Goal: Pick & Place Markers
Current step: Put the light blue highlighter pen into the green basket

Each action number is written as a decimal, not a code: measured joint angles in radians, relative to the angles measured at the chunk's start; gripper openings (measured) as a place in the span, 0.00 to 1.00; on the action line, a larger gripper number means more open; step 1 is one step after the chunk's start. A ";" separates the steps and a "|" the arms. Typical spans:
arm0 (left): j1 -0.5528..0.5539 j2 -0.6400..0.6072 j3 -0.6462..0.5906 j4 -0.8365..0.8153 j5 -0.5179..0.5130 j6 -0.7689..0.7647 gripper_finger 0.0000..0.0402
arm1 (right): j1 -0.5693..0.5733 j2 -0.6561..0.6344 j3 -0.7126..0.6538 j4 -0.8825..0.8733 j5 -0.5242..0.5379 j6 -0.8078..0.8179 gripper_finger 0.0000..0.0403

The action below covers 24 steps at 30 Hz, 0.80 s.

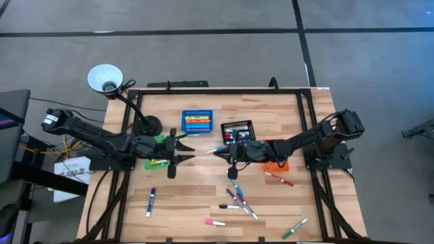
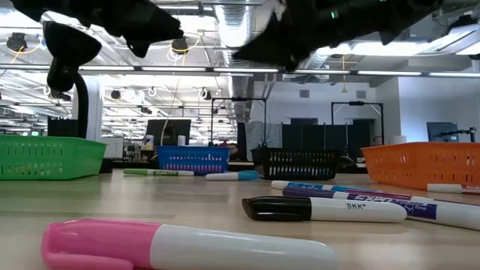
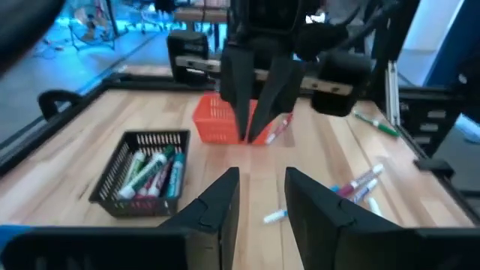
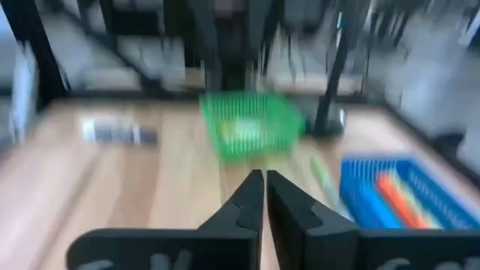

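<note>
Markers lie loose on the wooden table. A cluster (image 1: 239, 198) lies in the near middle, with a blue one (image 1: 150, 201), a pink one (image 1: 215, 221), a green one (image 1: 295, 228) and a red one (image 1: 279, 179) around it. A blue-capped marker (image 3: 274, 217) lies between the two grippers. My left gripper (image 1: 186, 150) (image 3: 259, 191) is open and held above the table centre, pointing right. My right gripper (image 1: 217, 153) (image 4: 264, 187) faces it, shut and holding nothing that shows.
Four small bins stand on the far half: blue (image 1: 196, 123) and black (image 1: 237, 130), both with markers inside, green (image 1: 161, 140) under my left arm and orange (image 1: 277, 165) under my right arm. A lamp (image 1: 105, 78) stands at the far left corner.
</note>
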 joint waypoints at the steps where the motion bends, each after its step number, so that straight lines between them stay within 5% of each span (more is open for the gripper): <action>1: -0.002 0.000 -0.001 -0.008 0.004 0.000 0.26 | 0.000 0.002 0.005 -0.054 0.001 0.010 0.04; 12: 0.030 0.021 0.000 -0.003 0.013 -0.003 0.26 | -0.091 0.052 0.040 -0.244 0.043 0.086 0.30; 17: 0.045 0.019 0.000 0.001 0.013 -0.003 0.26 | -0.135 0.171 0.224 -0.505 -0.024 0.054 0.38; 24: 0.045 0.019 0.000 -0.013 0.013 -0.003 0.26 | -0.172 0.354 0.560 -1.009 -0.045 -0.066 0.37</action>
